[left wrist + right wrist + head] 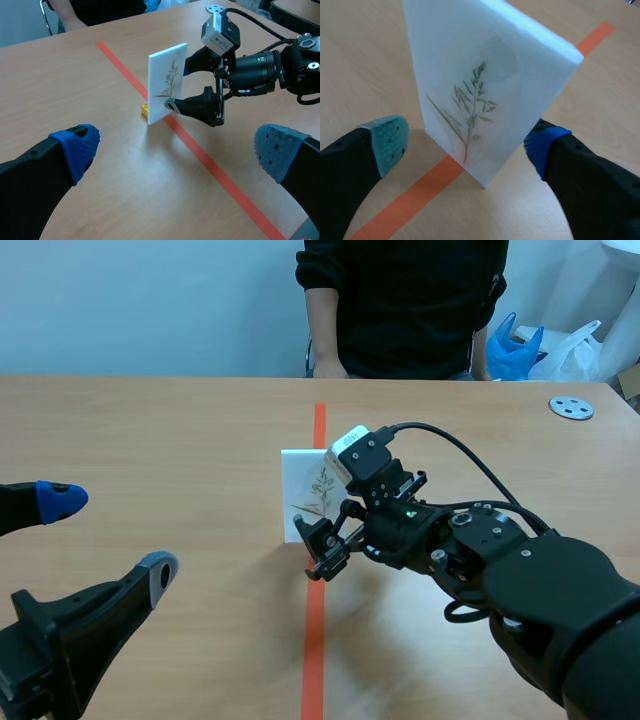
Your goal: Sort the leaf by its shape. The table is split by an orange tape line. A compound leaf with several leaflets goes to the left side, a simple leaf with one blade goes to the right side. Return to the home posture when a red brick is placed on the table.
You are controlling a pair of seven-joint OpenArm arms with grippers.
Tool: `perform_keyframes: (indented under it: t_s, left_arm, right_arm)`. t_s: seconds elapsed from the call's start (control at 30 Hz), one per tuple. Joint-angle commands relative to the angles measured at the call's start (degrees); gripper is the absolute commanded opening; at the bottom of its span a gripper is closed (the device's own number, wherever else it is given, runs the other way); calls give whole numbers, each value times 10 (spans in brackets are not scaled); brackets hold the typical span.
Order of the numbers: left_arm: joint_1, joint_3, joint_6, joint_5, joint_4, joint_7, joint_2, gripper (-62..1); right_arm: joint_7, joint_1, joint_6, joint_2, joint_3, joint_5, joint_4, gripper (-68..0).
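Right tool [466, 144] gapes astride upright card [520, 65] on tape line [415, 200] (left tool [177, 146] idle, likewise released); grasp pending, then leaf [470, 105], seemingly compound, likely goes left.

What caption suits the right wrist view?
White card bearing a many-leafleted sprig, standing on the orange tape line, between the right arm's open fingers.

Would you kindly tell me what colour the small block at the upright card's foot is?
Yellow; the block shows best in the left wrist view.
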Motion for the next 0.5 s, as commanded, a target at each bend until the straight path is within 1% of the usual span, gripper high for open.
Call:
perform_keyframes:
  t_s: [0.0, 0.47]
  left_arm:
    - [-1, 0, -2, -3, 14, -6, 2, 14]
    - [-2, 0, -2, -3, 14, -6, 2, 14]
  right_arm:
    - [12, 15, 0, 0, 1, 4, 12, -269]
    - [20, 14, 2, 0, 1, 4, 12, -488]
